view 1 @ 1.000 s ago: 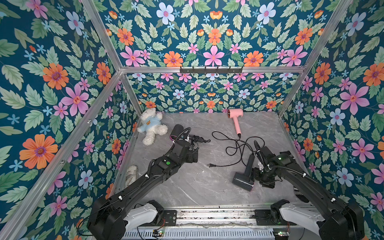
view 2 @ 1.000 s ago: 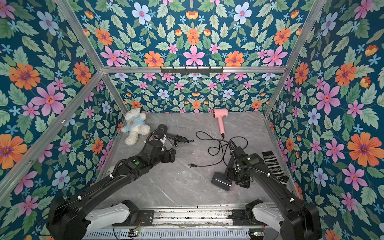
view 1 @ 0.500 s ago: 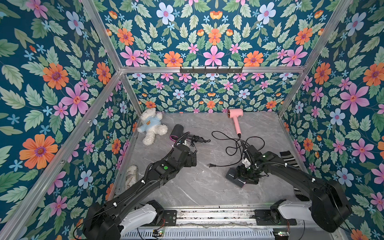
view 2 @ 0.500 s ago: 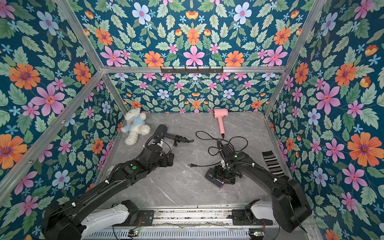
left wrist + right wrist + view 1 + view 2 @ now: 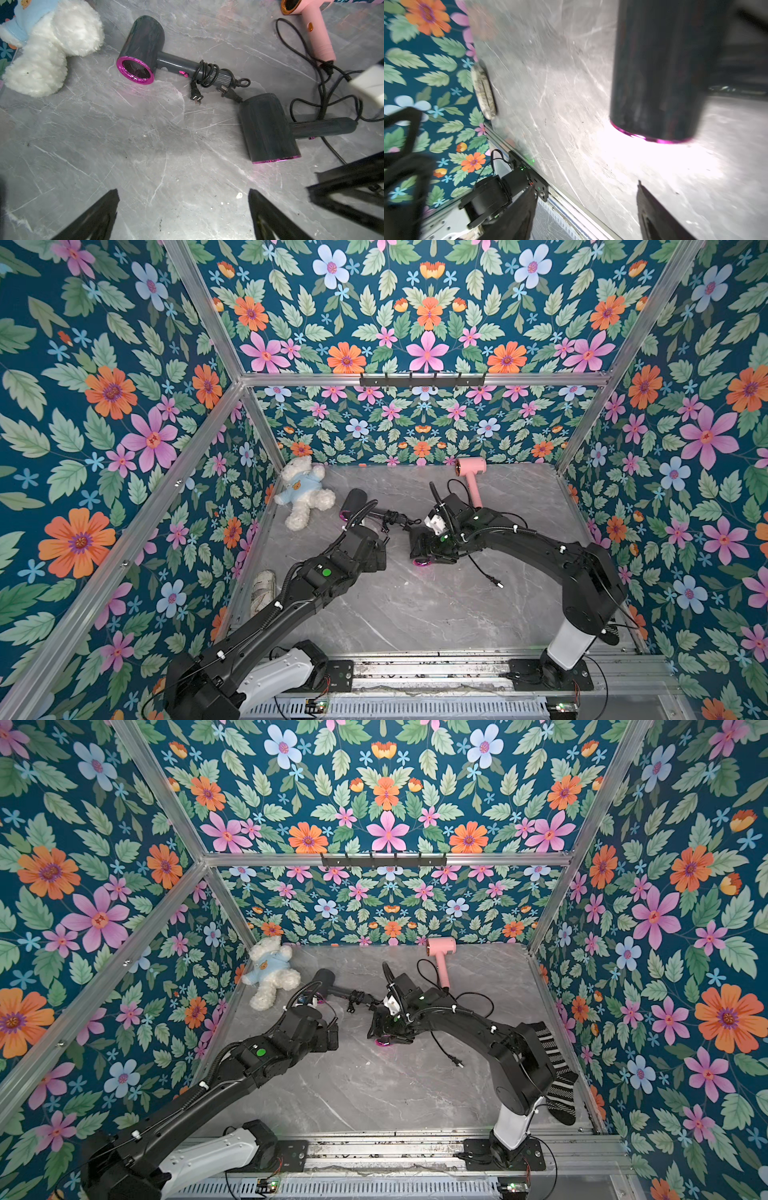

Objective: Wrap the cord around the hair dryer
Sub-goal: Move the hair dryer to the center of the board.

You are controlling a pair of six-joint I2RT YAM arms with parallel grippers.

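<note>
Left jaws: wide open, empty, fingertips [image 5: 99, 214] over bare desk [image 5: 415, 614], short of both dark dryers. Right jaws: also well apart, fingertips [image 5: 517, 216] with only desk showing between them. Looks like nothing is gripped, but that wrist view is blurred, so contact isn't certain.

Left arm [image 5: 324, 572] reaches in from the front left, right arm [image 5: 540, 547] from the front right. Their wrists are near each other at mid-desk, not touching.

Teddy bear [image 5: 305, 493]: white, blue top, lying in the back left corner.

Unwrapped hair dryer [image 5: 268, 126]: dark grey, magenta ring, flat on the desk near centre. In both top views the right wrist covers its handle and the barrel sticks out toward the left arm. No cord wound on it.

Wrapped dryer [image 5: 145, 41]: same model, lying between the teddy bear and the unwrapped one. Its handle end is just beside the other's barrel, with a coil [image 5: 207, 72] of cord round the handle.

Pink dryer [image 5: 471, 468]: at the back wall, handle pointing forward.

Striped sock [image 5: 559, 1073]: right desk edge, behind the right arm.

Loose cord [image 5: 321, 91]: black tangle on the desk between the pink dryer's handle and the unwrapped hair dryer's handle. One tail runs forward and ends in a free plug [image 5: 496, 583] on bare desk.
</note>
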